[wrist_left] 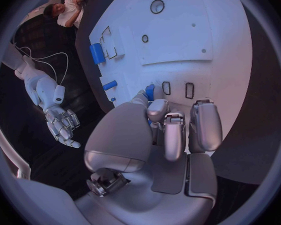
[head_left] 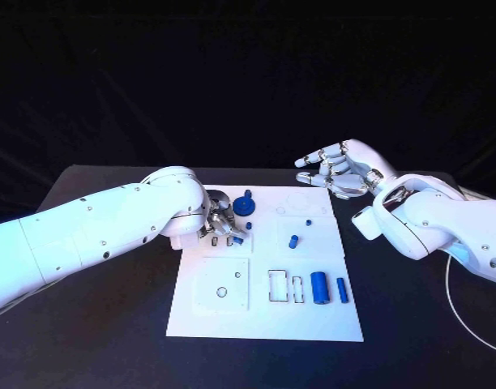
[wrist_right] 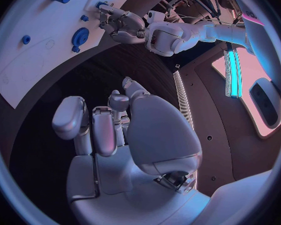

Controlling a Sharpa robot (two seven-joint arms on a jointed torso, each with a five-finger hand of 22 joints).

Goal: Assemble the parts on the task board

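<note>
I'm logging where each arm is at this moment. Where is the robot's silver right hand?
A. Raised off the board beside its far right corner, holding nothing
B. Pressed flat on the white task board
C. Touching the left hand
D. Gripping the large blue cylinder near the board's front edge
A: the silver right hand hangs over black table by the far right corner of the white task board, fingers apart and empty.

A white task board (head_left: 219, 312) with small blue parts (head_left: 318, 288) lies on a black table (head_left: 84, 340), while 2 white arms end in a silver left hand (head_left: 221, 224) and a silver right hand (head_left: 335, 172).
</note>
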